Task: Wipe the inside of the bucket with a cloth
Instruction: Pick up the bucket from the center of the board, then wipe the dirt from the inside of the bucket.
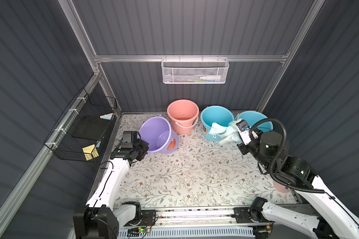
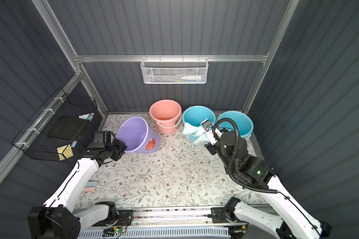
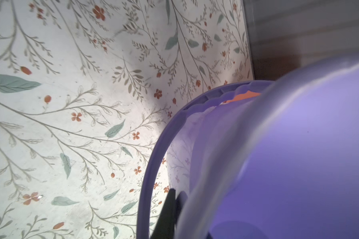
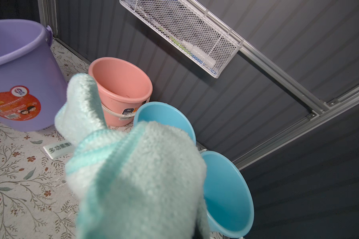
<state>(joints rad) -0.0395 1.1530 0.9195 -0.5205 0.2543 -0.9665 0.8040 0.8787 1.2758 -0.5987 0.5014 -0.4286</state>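
Aqua terry cloth [image 1: 224,132] hangs pinched tight in the right jaws above a blue bucket [image 1: 216,115] — left jaws are clamped on the tilted purple bucket [image 1: 155,132] at its rim.

Location, viewed from my remote console: robot lab test booth. Identifying features: aluminium frame [image 1: 133,58], dark ribbed panels [image 1: 195,27], floral-covered bench [image 1: 195,175], white mesh basket [image 1: 193,71], black wire rack [image 1: 75,151], plastic buckets [image 1: 174,111].
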